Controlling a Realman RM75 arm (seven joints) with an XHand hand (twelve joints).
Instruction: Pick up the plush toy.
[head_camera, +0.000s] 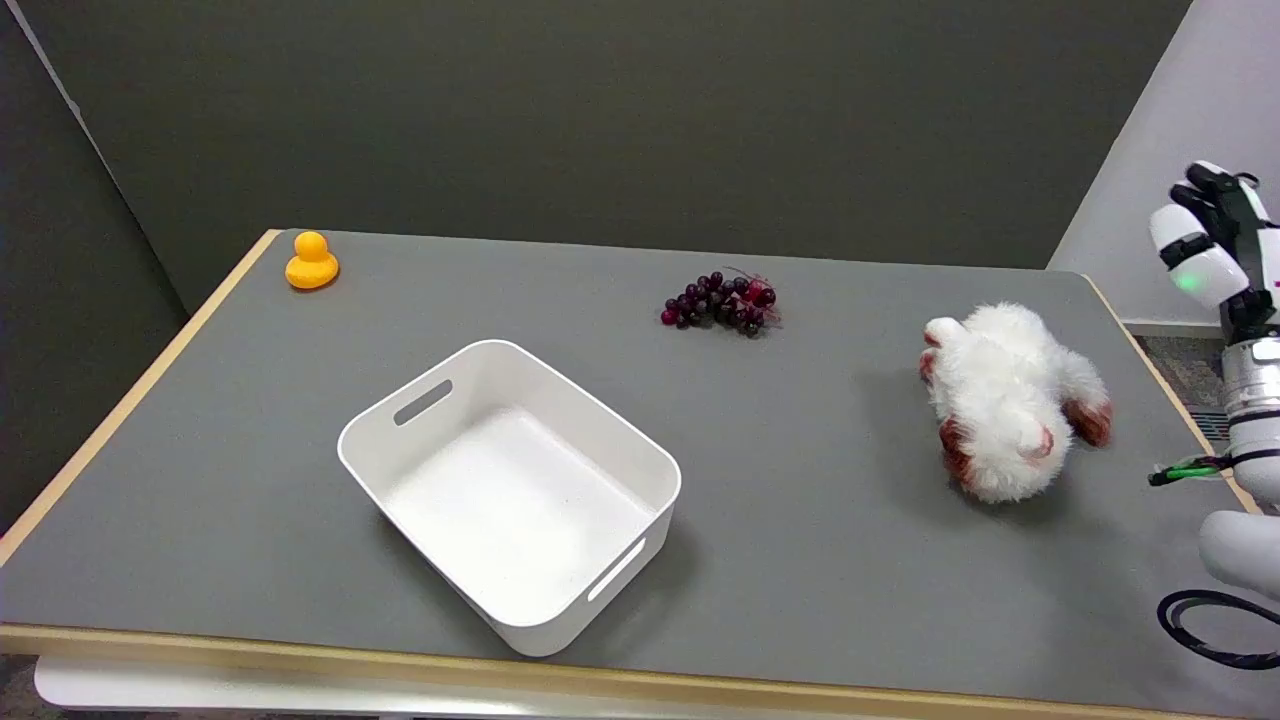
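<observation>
Fingers (1175, 235) of the right hand (1215, 245) point upward at the far right edge of the picture, above the right border of the table (820, 560). They hold nothing and touch nothing. How far they are spread I cannot tell well, because the hand is cut by the picture edge and seen from the side; the visible fingers look loosely extended, not clenched, so I take the hand as released. A small green light shows on the white part of the hand. Below the hand the white arm (1255, 400) goes down to the lower right corner, with a green cable piece near it and a black cable loop (1200, 625) lying at the near right.

The plush toy (1010, 415) lies on the grey table top on the right side, to the left of the hand and apart from it. It is white and fluffy with brown patches on its feet and ears, and it seems to lie on its side or back; which one I cannot tell.

Near the middle of the table, on the near side, stands a white bin (640, 455) with slot handles, turned at an angle. A bunch of dark purple grapes (720, 303) lies farther back, between the bin and the toy. A small yellow duck (311, 262) sits at the far left corner.
</observation>
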